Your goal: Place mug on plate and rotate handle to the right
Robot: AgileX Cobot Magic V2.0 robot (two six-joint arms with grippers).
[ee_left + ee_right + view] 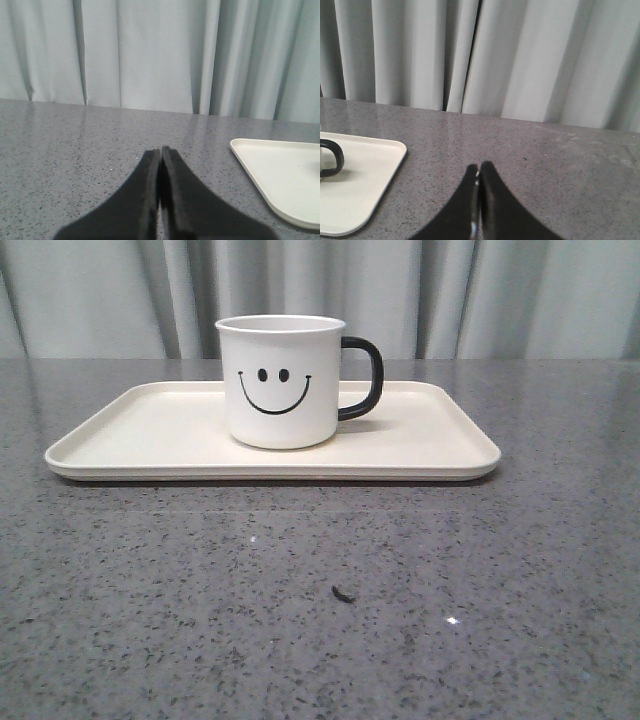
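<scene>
I log one mug point(281, 382) upright mid-frame on one plate point(130, 435), handle point(362, 378) pointing frame-right, bare table point(320, 600) all round; left gripper point(160, 152) and right gripper point(479, 167) both pressed closed, empty.

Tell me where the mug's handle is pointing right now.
In the front view the handle sticks out to the right of the mug, which stands on the plate.

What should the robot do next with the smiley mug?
Probably nothing more than keep both arms back. The mug already stands upright on the plate, its handle pointing right. The left gripper and right gripper are shut and empty, off to the sides.
</scene>
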